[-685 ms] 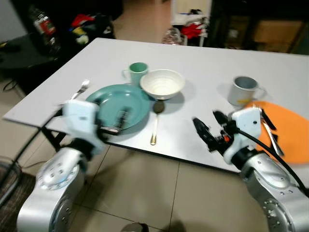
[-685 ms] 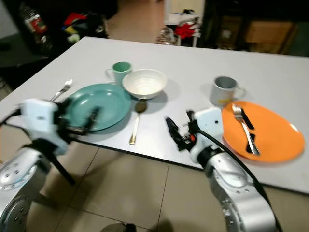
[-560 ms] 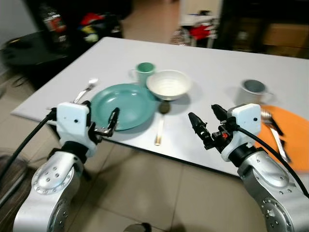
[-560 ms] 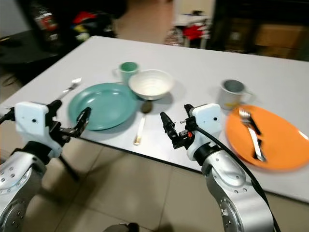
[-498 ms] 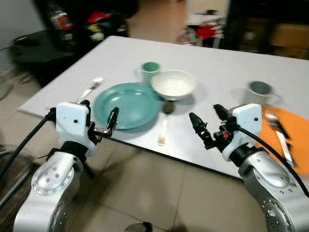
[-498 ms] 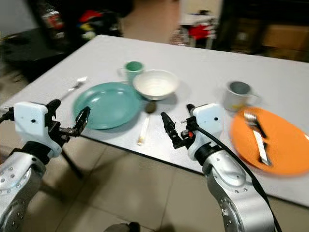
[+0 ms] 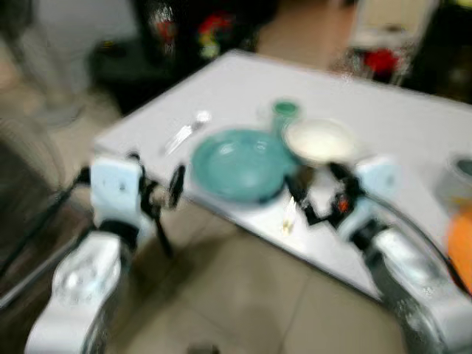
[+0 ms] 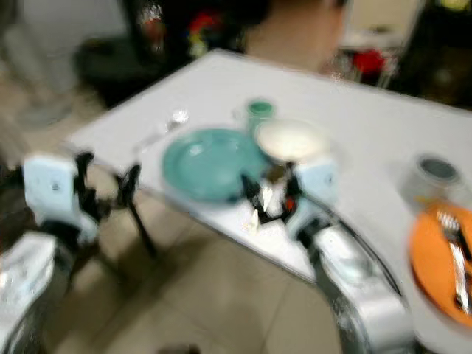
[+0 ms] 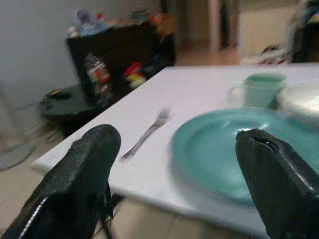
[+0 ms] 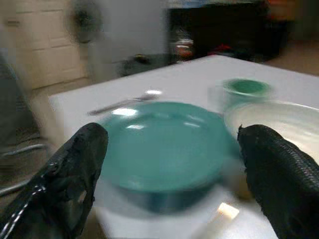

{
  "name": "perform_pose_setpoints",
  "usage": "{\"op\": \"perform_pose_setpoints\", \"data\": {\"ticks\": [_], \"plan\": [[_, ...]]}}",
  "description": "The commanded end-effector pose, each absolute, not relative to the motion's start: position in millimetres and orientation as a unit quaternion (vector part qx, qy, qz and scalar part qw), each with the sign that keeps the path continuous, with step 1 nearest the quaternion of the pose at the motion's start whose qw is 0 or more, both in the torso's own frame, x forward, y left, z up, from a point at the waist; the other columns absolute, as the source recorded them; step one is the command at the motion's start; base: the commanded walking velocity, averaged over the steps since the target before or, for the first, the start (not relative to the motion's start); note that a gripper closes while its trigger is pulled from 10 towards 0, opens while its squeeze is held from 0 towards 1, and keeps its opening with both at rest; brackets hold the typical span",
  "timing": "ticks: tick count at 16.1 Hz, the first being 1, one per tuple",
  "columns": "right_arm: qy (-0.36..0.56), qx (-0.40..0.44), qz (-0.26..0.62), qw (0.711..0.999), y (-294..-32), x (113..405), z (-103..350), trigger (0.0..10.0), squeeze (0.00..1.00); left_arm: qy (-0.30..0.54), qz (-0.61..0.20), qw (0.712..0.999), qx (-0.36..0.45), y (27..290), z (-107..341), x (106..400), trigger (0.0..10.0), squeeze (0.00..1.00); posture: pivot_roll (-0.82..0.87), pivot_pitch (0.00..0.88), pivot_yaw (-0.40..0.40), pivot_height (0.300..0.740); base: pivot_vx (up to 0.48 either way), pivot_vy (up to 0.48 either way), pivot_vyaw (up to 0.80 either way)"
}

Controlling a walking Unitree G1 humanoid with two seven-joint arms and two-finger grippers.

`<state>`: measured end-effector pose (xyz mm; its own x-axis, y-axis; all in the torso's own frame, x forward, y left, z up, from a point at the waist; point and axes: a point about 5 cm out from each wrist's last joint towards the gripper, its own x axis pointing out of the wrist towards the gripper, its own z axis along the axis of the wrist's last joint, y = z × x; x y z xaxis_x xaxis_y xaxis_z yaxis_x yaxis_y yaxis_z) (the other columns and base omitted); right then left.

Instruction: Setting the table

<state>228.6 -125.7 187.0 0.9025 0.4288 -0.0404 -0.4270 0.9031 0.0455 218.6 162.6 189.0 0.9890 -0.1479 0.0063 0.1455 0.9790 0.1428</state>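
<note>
The head views are blurred. A teal plate (image 7: 240, 162) lies near the white table's front edge (image 7: 221, 210), with a green mug (image 7: 284, 112) and a white bowl (image 7: 321, 140) behind it. A fork (image 7: 183, 131) lies left of the plate, and a spoon (image 7: 287, 215) to its right. My left gripper (image 7: 156, 184) hangs open and empty in front of the table edge, level with the plate (image 9: 234, 149) and fork (image 9: 147, 132). My right gripper (image 7: 318, 195) is open and empty just before the spoon, facing the plate (image 10: 164, 144), the mug (image 10: 244, 89) and the bowl (image 10: 269, 119).
An orange plate (image 8: 442, 269) carrying a fork (image 8: 453, 254) lies at the far right, with a grey mug (image 8: 435, 171) behind it. Dark furniture and clutter (image 7: 184, 37) stand beyond the table's left end. Tiled floor (image 7: 236, 295) lies below both arms.
The whole picture has shifted right and blurred, so the camera has moved. Both grippers stay open and empty before the table edge.
</note>
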Motion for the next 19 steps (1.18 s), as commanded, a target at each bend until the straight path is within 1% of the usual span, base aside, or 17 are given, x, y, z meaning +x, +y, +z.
{"op": "perform_pose_setpoints", "data": {"ticks": [1,6,8,11,14,19], "plan": [[0.030,0.013,0.215,0.976,-130.8,229.5,187.1,10.0,1.00,-0.008,-0.085,0.994,0.072,159.1,189.1,219.4,10.0,0.00,0.03,0.000,0.035,0.740,0.000,0.000,0.80],[0.033,0.003,0.219,0.975,-131.6,235.1,188.4,10.0,1.00,-0.005,-0.078,0.996,0.047,156.5,190.0,223.4,10.0,0.00,0.02,0.000,0.027,0.740,0.000,0.000,0.80],[0.038,0.006,0.229,0.973,-128.6,234.8,185.6,10.0,1.00,-0.004,-0.073,0.996,0.058,158.2,187.6,224.1,10.0,0.00,0.03,0.000,0.024,0.740,0.000,0.000,0.80],[0.039,0.006,0.245,0.969,-124.1,234.6,185.7,10.0,1.00,-0.010,-0.057,0.997,0.046,163.0,191.4,226.1,10.0,0.00,0.02,0.000,0.025,0.740,0.000,0.000,0.80],[0.039,0.005,0.256,0.966,-122.6,235.7,185.9,10.0,1.00,-0.014,-0.064,0.996,0.058,161.7,191.8,228.4,10.0,0.00,0.03,0.000,0.022,0.740,0.000,0.000,0.80],[0.043,0.007,0.272,0.961,-119.2,235.3,185.5,10.0,1.00,-0.018,-0.073,0.996,0.052,158.1,192.7,229.3,10.0,0.00,0.03,0.000,0.014,0.740,0.000,0.000,0.80]]}}
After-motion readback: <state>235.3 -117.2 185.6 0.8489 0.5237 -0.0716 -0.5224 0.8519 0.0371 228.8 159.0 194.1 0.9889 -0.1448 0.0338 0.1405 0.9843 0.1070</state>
